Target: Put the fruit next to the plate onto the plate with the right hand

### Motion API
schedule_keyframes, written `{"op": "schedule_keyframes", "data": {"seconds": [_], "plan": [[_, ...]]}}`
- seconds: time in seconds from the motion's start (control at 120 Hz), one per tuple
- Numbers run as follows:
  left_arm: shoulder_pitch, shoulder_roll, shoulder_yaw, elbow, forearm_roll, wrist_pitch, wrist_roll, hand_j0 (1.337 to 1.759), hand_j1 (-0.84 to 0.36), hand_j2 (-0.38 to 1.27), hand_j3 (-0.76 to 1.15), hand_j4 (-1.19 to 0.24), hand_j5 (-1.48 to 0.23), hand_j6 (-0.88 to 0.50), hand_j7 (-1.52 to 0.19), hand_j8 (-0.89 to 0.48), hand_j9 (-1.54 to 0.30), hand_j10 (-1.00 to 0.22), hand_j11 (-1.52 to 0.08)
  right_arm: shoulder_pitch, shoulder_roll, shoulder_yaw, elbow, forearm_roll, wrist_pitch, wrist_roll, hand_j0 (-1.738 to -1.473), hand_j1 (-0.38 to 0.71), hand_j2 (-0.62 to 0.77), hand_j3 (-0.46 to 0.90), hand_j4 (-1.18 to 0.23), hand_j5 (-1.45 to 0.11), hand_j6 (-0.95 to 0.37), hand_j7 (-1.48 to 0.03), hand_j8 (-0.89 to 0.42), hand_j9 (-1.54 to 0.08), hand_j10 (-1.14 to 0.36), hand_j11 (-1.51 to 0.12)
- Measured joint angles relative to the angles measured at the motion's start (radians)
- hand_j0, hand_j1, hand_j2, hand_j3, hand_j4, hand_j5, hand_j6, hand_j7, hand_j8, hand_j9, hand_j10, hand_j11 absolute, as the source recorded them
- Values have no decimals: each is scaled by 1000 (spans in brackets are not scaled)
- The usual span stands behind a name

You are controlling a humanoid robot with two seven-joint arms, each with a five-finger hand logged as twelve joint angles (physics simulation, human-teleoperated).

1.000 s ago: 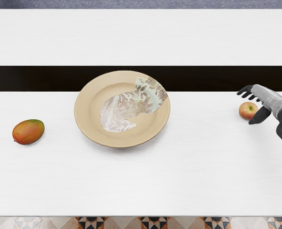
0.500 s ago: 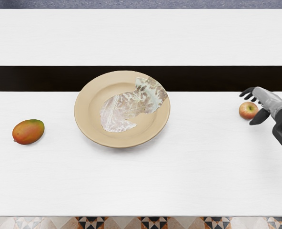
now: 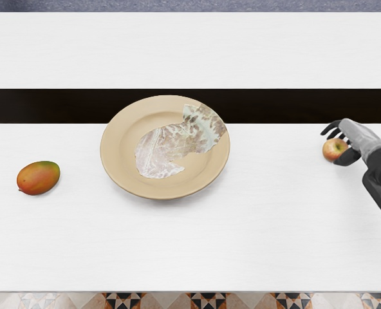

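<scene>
Over the last second the right hand (image 3: 349,141) has shifted only slightly at the apple and closed on it. Its fingers (image 3: 332,128), earlier spread beside the fruit, now curl over the top, and the thumb has tucked in against the lower right side. It looks like a wrap grasp with contact made. The apple still sits on the table (image 3: 242,244) at the right of the frame, well apart from the plate (image 3: 113,151), so a lift and a carry leftward remain.

The plate sits centre frame and has a mottled pale patch (image 3: 171,145) on it. A mango (image 3: 38,177) lies far left, also off the plate and untouched. The white tabletop between apple and plate holds nothing, so nothing blocks the path. A dark gap (image 3: 49,106) runs behind the plate. No left arm shows.
</scene>
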Motion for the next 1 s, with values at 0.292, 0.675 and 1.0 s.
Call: {"op": "schedule_keyframes", "data": {"seconds": [0.292,0.675,1.0], "plan": [[0,0,0,0,0,0,0,1658,55,49,0,-245,-318,-245,-318,-245,-318,-245,-318,-13,5,-14,-5,-31,-31,-1,-1657,252,-25,0,-491,-635,-404,-634,-395,-638,-490,-638],[0,0,0,0,0,0,0,1658,55,49,0,-245,-318,-245,-318,-245,-318,-245,-318,-22,28,-22,-42,-44,-36,0,-1644,322,73,-1,-654,-784,-281,-816,-291,-820,-496,-834],[0,0,0,0,0,0,0,1658,55,49,0,-245,-318,-245,-318,-245,-318,-245,-318,40,-61,-10,43,89,19,-5,-1650,229,231,0,-692,-888,-446,-892,-415,-913,-632,-927]]}}
